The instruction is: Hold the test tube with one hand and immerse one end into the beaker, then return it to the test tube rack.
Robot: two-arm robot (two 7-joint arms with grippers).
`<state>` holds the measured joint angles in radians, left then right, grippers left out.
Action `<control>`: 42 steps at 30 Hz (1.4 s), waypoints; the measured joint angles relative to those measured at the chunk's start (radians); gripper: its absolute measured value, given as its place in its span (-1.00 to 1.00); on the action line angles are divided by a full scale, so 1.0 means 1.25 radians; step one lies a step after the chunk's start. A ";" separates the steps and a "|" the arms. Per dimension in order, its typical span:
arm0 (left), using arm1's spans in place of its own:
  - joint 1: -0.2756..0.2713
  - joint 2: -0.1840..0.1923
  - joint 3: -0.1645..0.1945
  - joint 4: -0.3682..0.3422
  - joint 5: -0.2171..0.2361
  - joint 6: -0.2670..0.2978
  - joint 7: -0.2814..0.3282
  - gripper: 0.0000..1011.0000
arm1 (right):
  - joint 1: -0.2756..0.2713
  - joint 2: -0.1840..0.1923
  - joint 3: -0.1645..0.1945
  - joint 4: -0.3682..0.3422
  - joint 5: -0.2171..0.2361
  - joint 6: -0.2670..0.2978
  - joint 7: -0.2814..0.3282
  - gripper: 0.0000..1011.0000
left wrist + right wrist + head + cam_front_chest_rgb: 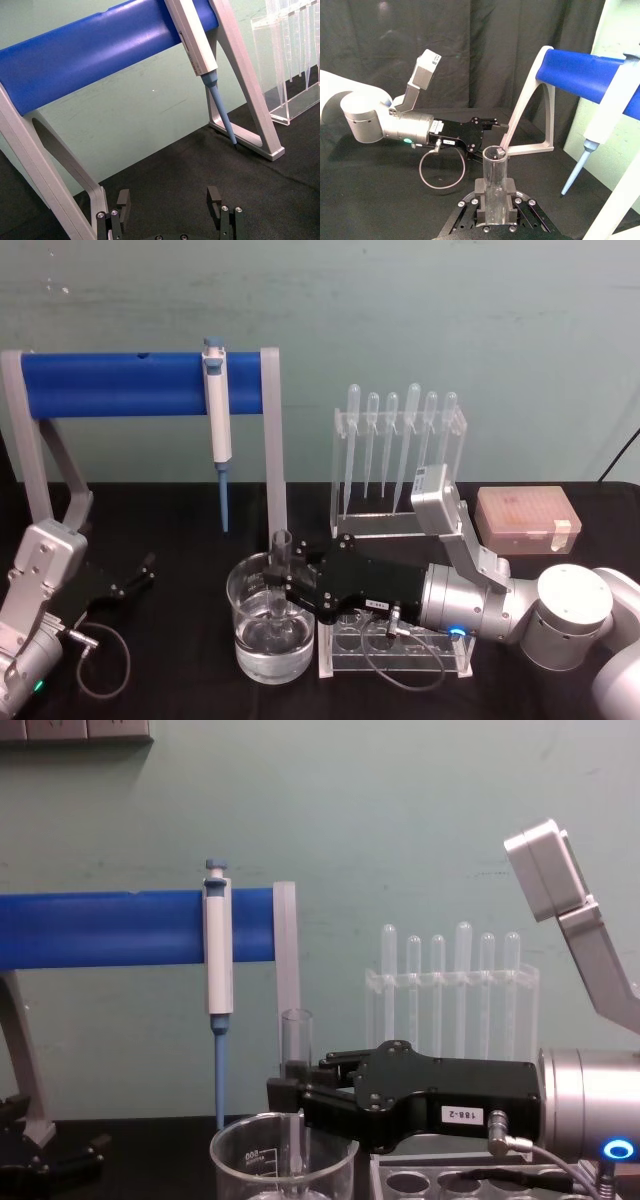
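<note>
The black right gripper (pixel 283 592), jaws clenched on the long clear glass test tube (pixel 281 548), holds it upright, lower end inside the wide clear glass beaker (pixel 233 587) on the black counter (pixel 180 530). The left gripper (pixel 168 194) rests at left, jaws spread, empty.

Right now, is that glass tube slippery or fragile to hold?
Likely stiff but fragile: the test tube is clear glass, so the right pincer gripping it should squeeze gently. Probably slippery: smooth, lower end in the beaker. Round, so it may roll if laid flat. The left pincer idles open.
</note>
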<state>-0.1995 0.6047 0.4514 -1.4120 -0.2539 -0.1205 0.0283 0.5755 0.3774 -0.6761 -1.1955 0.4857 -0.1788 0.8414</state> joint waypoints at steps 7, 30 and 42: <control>0.000 0.000 0.000 0.000 0.000 0.000 0.000 0.98 | 0.000 0.000 0.000 0.000 0.000 0.000 0.000 -0.56; 0.000 0.000 0.000 0.000 0.000 0.000 0.000 0.98 | 0.000 0.000 0.000 0.000 0.000 0.000 0.000 -0.56; 0.000 0.000 0.000 0.000 0.000 0.000 0.000 0.98 | 0.000 0.000 0.000 0.000 0.000 0.000 0.000 -0.56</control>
<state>-0.1996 0.6047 0.4514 -1.4120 -0.2539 -0.1205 0.0283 0.5755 0.3774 -0.6761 -1.1955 0.4857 -0.1788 0.8414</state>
